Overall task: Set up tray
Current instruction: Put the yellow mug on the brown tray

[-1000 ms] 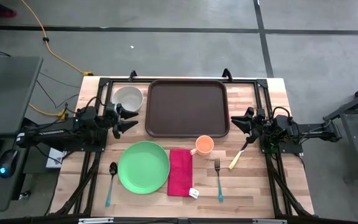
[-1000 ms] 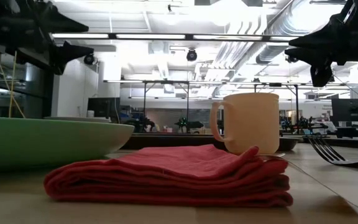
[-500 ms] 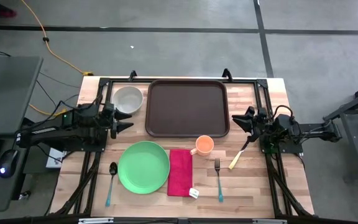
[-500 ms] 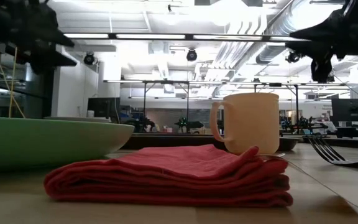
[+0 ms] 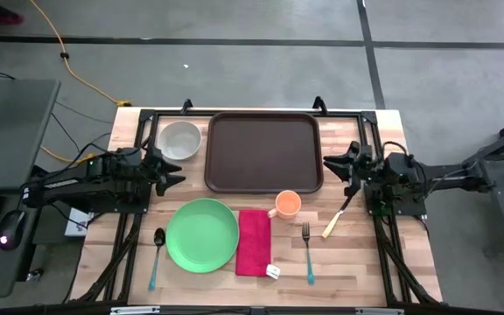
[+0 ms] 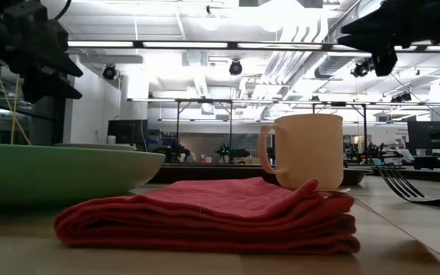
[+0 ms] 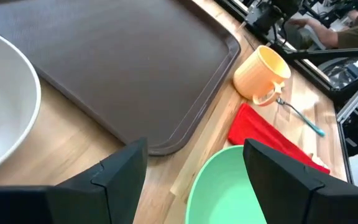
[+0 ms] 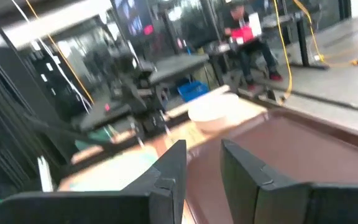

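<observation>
Tray (image 5: 263, 150) sits at the far middle of the table (image 5: 383, 262), its far rim near the table's far edge, nothing on it. White bowl (image 5: 180, 140) just off its left rim, a strip of bare wood between them. Orange mug (image 5: 287, 205) stands against the tray's near rim, toward the right corner.

Near half of the table: green plate (image 5: 202, 234), red napkin (image 5: 254, 241) just beside it on the right, fork (image 5: 307, 250) right of the napkin, spoon (image 5: 155, 256) left of the plate, knife (image 5: 336, 219) lying angled near the right side.

Left gripper (image 5: 171, 171) hovers over the left side, between bowl and plate, just beside the tray's near-left corner; fingers (image 7: 122, 168) spread wide apart, holding nothing. In its wrist view the tray's rounded corner lies straight ahead between the 2 fingers.

Right gripper (image 5: 332, 163) hangs off the tray's right rim, above the knife's tip; fingers (image 8: 171, 167) show a narrow gap between them, nothing in it. Bare wood lies open between the tray's right rim and the table's right edge.
</observation>
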Robot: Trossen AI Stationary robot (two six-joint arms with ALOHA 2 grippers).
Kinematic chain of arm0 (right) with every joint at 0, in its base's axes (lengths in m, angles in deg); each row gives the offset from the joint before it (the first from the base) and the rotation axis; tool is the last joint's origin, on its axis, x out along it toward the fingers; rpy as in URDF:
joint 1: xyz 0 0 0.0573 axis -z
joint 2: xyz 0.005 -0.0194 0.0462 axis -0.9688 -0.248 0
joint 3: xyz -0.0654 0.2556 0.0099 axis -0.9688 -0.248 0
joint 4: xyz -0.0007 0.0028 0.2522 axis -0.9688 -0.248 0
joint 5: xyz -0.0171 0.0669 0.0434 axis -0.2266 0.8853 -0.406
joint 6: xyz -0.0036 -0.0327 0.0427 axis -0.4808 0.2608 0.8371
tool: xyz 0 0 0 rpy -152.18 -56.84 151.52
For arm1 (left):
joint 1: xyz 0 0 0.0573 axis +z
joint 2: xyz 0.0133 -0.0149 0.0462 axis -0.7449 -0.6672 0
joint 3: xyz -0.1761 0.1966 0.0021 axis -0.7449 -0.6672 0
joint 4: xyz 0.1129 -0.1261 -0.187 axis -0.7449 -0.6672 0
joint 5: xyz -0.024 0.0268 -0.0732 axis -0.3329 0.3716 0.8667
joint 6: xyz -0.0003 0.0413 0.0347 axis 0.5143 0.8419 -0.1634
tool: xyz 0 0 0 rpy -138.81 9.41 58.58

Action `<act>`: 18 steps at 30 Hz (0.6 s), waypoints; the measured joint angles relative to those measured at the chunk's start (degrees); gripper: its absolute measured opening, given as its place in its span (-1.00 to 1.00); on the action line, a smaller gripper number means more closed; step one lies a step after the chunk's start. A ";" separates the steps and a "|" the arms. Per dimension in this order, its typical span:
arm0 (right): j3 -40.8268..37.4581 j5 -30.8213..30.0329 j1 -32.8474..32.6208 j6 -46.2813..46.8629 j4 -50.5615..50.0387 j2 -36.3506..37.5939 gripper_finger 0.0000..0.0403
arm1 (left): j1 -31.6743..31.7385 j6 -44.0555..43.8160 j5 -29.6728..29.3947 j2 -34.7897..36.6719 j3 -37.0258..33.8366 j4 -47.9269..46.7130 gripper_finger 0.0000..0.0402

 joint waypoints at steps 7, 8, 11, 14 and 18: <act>12.31 2.03 0.00 0.32 -9.13 -15.56 -0.63 | 0.00 -0.23 0.07 0.00 -0.01 -0.01 0.46; 14.15 2.40 0.02 0.33 -10.41 -17.61 -0.63 | 0.00 -0.23 0.09 0.01 0.00 -0.01 0.46; 20.02 3.61 0.00 0.49 -15.70 -23.71 -0.63 | 0.00 -0.23 0.08 0.02 0.00 -0.01 0.46; 25.64 4.80 0.00 2.66 -22.98 -29.43 -0.63 | 0.00 -0.23 0.09 0.02 -0.02 -0.01 0.46; 31.80 7.94 0.02 4.97 -30.38 -36.32 -0.63 | -0.02 -0.43 0.01 0.02 -0.02 0.03 0.46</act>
